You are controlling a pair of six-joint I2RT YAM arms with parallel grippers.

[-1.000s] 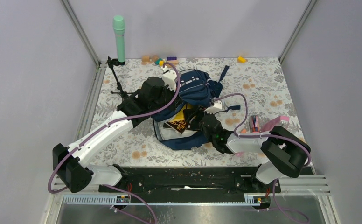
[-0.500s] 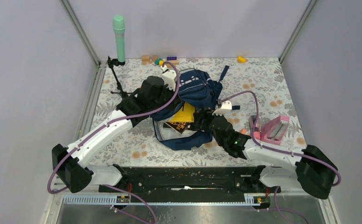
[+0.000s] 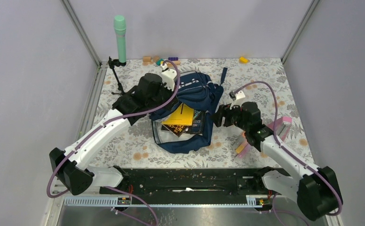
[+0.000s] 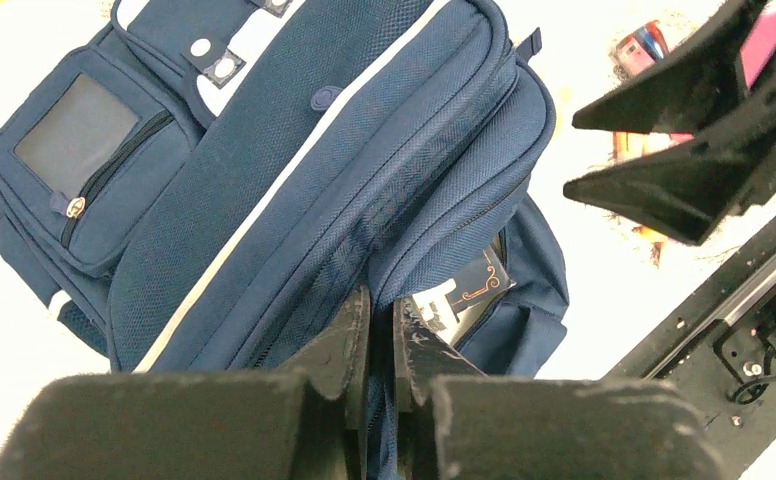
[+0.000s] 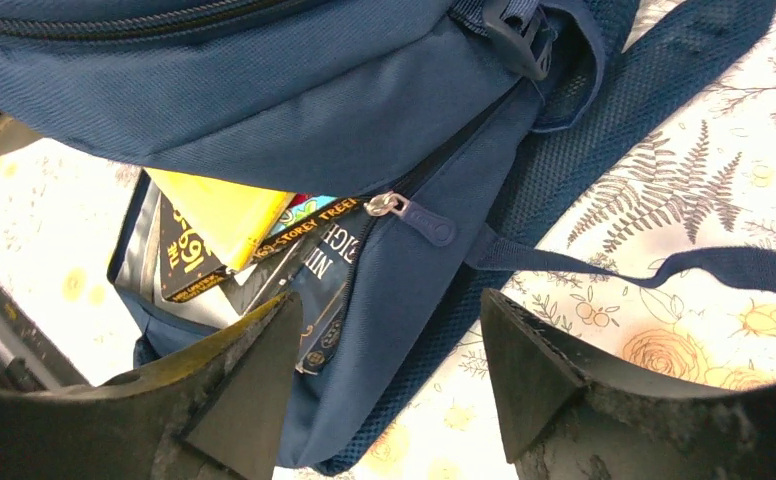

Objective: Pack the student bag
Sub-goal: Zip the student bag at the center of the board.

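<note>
My left jaws pinch the soft, floppy student bag (image 4: 294, 150) by its flap, I think. My right jaws are apart; the zip pull (image 5: 409, 215) looks good to grab.

Plain lilac-grey walls (image 3: 194, 23) on three sides, well beyond left gripper (image 3: 170, 100). Aluminium posts (image 3: 79, 30) at both back corners. Floral-print table cover (image 3: 265, 80) under and around right gripper (image 3: 220, 116). Black rail (image 3: 185, 176) well in front of both. Flat, even light.
</note>
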